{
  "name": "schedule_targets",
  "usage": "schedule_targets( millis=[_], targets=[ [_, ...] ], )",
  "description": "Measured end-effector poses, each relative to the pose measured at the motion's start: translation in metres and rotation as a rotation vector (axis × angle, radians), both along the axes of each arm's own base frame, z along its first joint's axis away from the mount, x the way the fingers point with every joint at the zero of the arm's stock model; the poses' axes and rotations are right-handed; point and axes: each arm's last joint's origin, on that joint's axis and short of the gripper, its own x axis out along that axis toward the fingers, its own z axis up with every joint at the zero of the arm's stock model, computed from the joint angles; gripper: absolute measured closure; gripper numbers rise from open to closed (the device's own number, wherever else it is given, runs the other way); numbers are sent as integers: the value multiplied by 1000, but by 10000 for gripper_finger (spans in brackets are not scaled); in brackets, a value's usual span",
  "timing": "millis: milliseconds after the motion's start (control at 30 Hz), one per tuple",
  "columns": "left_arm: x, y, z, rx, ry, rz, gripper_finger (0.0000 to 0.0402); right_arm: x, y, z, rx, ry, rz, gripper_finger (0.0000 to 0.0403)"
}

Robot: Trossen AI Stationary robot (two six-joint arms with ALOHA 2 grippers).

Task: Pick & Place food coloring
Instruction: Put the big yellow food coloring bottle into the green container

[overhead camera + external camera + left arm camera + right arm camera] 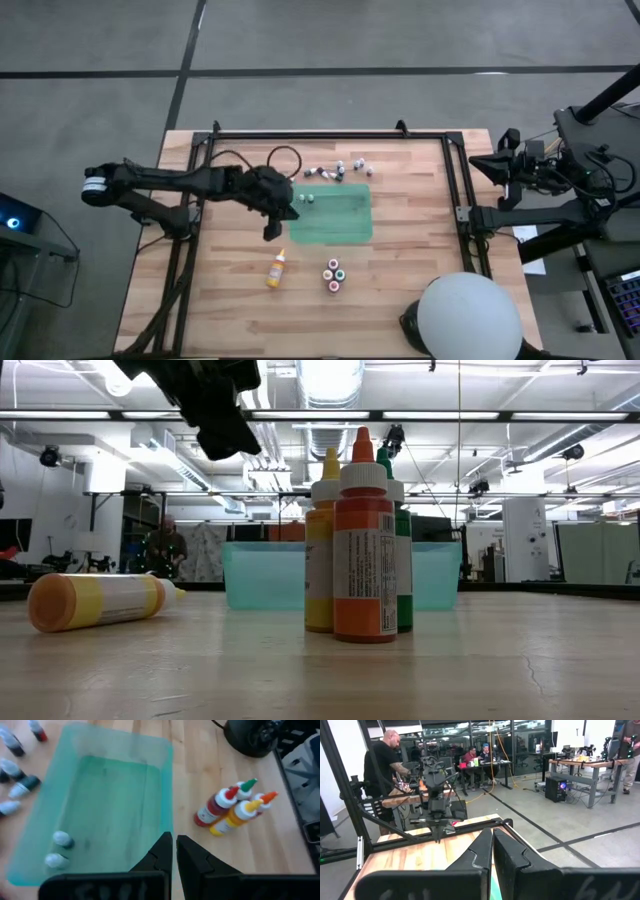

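A see-through green tray lies mid-table, with two tiny food coloring bottles in its left end. Several more tiny bottles lie scattered beyond its far edge. Near the table's front stands a cluster of dropper bottles, red, yellow, green and orange topped. A yellow-orange bottle lies on its side to their left. My left gripper hovers shut and empty above the tray's near left corner. My right gripper stays shut and empty, raised at the table's right side.
A black cable loop lies at the far left. Black frame rails run round the table. A white dome sits at the near right corner. People stand and sit in the room beyond.
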Motion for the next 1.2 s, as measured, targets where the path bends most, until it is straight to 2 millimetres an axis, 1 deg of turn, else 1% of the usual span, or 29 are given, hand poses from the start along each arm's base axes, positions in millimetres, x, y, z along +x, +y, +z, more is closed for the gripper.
schedule_targets(
  millis=[167, 267, 700, 867, 1200],
  targets=[
    [-1, -15, -6, -23, 30, 12, 401, 0, 0, 0, 0, 0, 0, 394],
    [-2, -21, -7, -69, 58, 35, 401, 0, 0, 0, -2, 0, 0, 394],
    [-3, -35, -7, -322, 113, 204, 401, 0, 0, 0, -2, 0, 0, 394],
    [-3, -40, -7, -330, 119, 192, 401, 0, 0, 0, -2, 1, 0, 394],
    [-5, -40, -7, -315, 119, 183, 401, 0, 0, 0, -2, 0, 0, 394]
  ],
)
